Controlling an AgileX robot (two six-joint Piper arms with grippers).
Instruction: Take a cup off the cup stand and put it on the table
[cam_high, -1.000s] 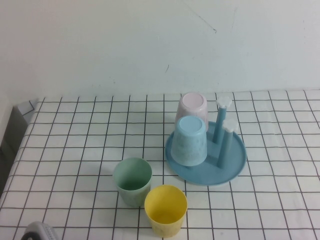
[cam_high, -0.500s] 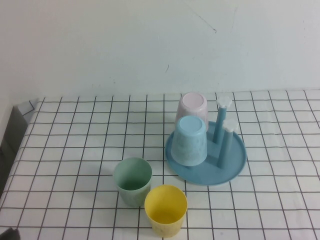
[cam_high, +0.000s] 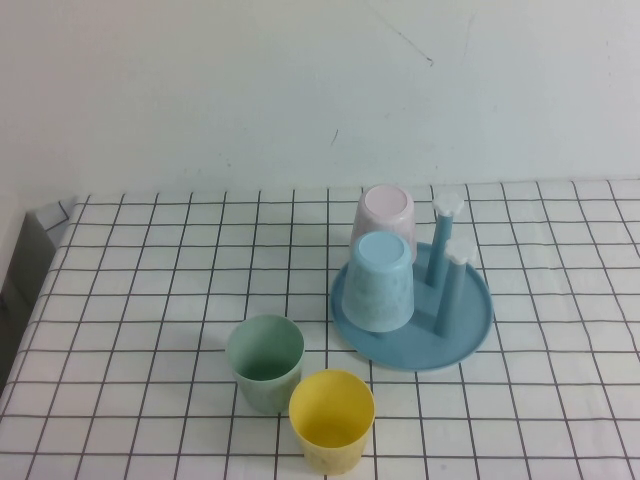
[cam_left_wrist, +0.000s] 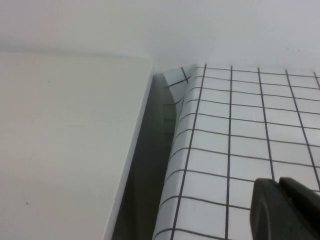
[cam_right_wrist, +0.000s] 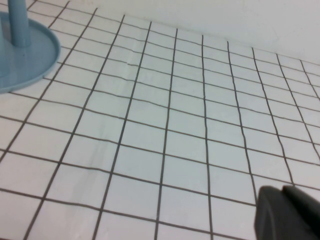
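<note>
Yellow cup (cam_high: 331, 420) stands upright on the table (cam_high: 150, 300), mouth up, touching the green cup (cam_high: 264, 362), apart from the cup stand (cam_high: 470, 325). Left gripper (cam_left_wrist: 287, 210) and right gripper (cam_right_wrist: 290, 214) show only as dark tips above bare cloth, well away from the cup; their jaws are together.

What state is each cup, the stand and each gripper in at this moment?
yellow cup: upright, mouth up, on the table.
pale green cup: upright on the table, beside the yellow cup.
light blue cup: upside down on the cup stand.
pink cup: upside down behind the blue one.
two pegs: bare.
left gripper: over the table's edge.
right gripper: above bare cloth beside the stand.
</note>
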